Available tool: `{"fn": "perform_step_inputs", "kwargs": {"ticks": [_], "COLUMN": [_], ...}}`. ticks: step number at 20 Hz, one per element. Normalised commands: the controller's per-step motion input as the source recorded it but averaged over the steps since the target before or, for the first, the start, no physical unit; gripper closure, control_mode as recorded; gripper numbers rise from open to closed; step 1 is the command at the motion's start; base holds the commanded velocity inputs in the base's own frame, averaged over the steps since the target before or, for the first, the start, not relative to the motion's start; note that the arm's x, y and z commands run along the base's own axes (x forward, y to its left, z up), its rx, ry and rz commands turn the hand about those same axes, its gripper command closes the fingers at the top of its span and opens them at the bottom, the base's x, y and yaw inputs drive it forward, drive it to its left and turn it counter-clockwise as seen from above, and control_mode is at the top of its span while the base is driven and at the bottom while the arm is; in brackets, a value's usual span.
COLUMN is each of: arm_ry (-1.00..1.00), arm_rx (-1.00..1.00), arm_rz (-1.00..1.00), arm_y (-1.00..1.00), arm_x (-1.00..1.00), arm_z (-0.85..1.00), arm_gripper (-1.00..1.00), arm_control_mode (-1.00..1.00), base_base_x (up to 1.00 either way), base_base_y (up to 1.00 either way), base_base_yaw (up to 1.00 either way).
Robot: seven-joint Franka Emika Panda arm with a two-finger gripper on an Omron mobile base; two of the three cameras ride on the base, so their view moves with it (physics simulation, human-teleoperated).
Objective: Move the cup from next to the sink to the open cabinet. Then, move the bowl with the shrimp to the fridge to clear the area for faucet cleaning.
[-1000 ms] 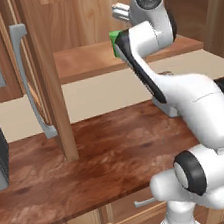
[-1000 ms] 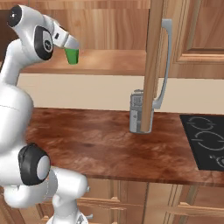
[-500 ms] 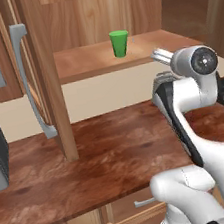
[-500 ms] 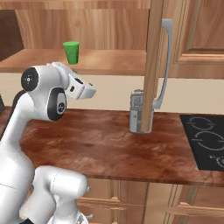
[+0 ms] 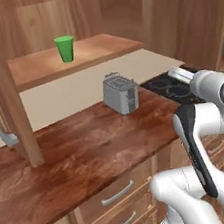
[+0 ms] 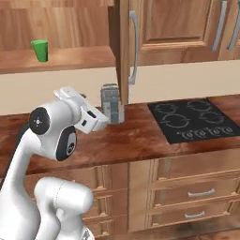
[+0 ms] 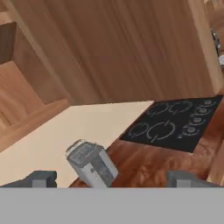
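- Gripper (image 7: 111, 178): jaws wide apart, holding nothing.
- Cup (image 5: 65, 48): upright on the cabinet (image 5: 76, 58) shelf, well above and away from the gripper.
- Toaster (image 7: 91, 165): on the counter, well past the fingertips (image 7: 41, 178); hob (image 7: 173, 124) beyond.

My cup (image 5: 65, 48) stands upright on the cabinet (image 5: 76, 58) shelf, above the counter (image 5: 89, 152). Below it, the toaster (image 5: 121, 95) sits on the counter against the wall, the cooktop (image 6: 192, 120) to its right.
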Motion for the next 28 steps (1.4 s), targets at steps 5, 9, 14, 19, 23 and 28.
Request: {"fn": "perform_step_inputs", "kwargs": {"ticks": [5, 9, 14, 19, 23, 28], "arm_ry": [0.00, 0.00, 0.00, 0.00, 0.00, 0.00], "arm_rx": [0.00, 0.00, 0.00, 0.00, 0.00, 0.00], "arm_rz": [0.00, 0.00, 0.00, 0.00, 0.00, 0.00], "arm_y": [0.00, 0.00, 0.00, 0.00, 0.00, 0.00], "arm_x": [0.00, 0.00, 0.00, 0.00, 0.00, 0.00], "arm_z": [0.00, 0.00, 0.00, 0.00, 0.00, 0.00], "arm_gripper": [-1.00, -1.00, -1.00, -1.00, -1.00, -1.00], "arm_control_mode": [1.00, 1.00, 1.00, 1.00, 1.00, 1.00], "base_base_x": [-0.34, -0.25, -0.17, -0.03, -0.01, -0.01], "base_base_y": [0.00, 0.00, 0.00, -0.30, -0.34, -0.33], "base_base_yaw": [-0.96, -1.00, -1.00, -0.92, -0.92, -0.92]}}
